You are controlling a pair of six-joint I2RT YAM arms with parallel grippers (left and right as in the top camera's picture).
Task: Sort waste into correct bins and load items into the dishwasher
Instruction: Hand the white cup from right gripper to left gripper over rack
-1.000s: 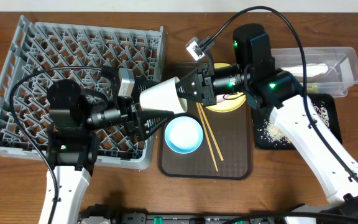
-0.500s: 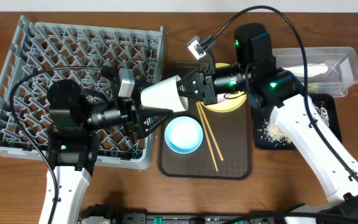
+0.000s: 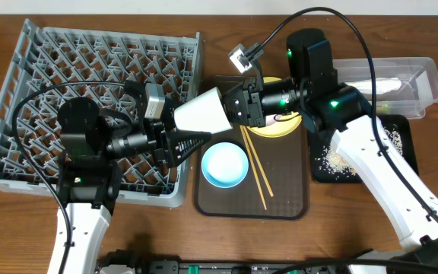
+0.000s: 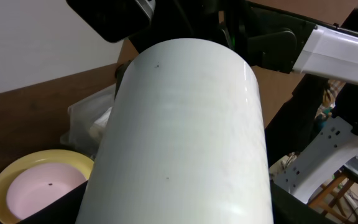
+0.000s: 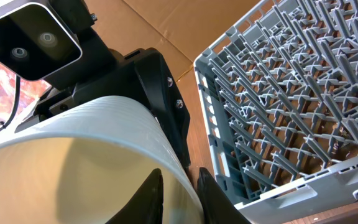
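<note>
Chopsticks (image 3: 255,169) lie slantwise on the brown serving tray (image 3: 287,190) near the front edge of the bench. The light blue bowl (image 3: 225,164) sits on the same tray, just to their left.

Further back, the white cup (image 3: 201,113) hangs on its side in the air above the tray's left far corner, between the two claws. The right gripper (image 3: 230,106) is slightly open around its rim. The right wrist view shows one finger (image 5: 151,196) inside the cup and the other outside. The left gripper (image 3: 191,131) is open around the cup's outer wall, and I cannot tell whether it touches.

The yellow plate (image 3: 280,129) rests at the tray's far end, partly under the right arm. Toward the right edge, pale crumbs (image 3: 331,158) lie scattered in the black tray (image 3: 407,156). Behind that, at the right far corner, the clear tub (image 3: 430,80) holds a white paper napkin (image 3: 390,80).

The grey dish rack (image 3: 90,61) fills the left far corner.
</note>
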